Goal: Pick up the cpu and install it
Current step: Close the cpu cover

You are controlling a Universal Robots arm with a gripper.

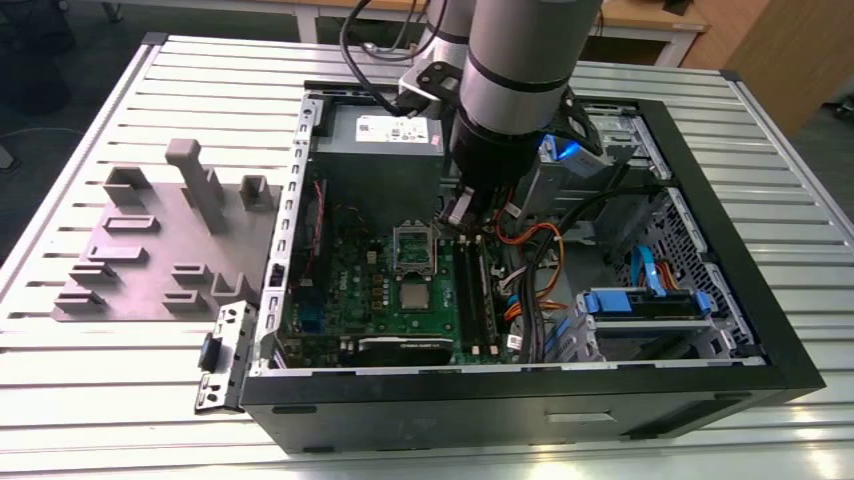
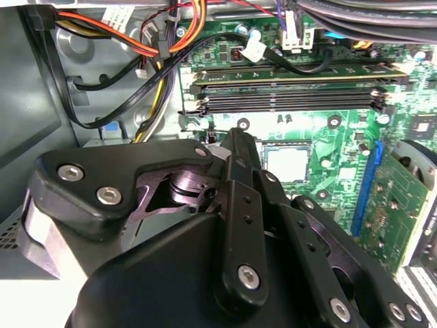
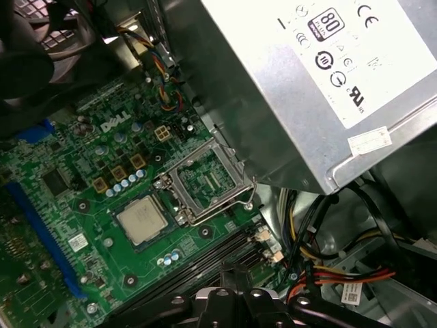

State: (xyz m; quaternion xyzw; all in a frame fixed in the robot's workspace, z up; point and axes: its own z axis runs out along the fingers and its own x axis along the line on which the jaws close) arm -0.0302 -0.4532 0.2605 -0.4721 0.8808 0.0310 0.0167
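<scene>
The cpu, a small pale silver square, lies flat in its dark socket on the green motherboard. It is also seen in the exterior view as the cpu and in the second wrist view as the cpu. The silver socket frame beside it stands swung open. My black gripper hovers above the memory slots beside the socket, apart from the chip. It looks shut, with nothing held. In the exterior view the gripper hangs inside the case, just past the upright frame.
The open black computer case stands on a slatted white table. A silver power supply looms close to the arm. Orange, yellow and black cables and long memory slots lie beside the socket. Grey plastic blocks sit at the exterior view's left.
</scene>
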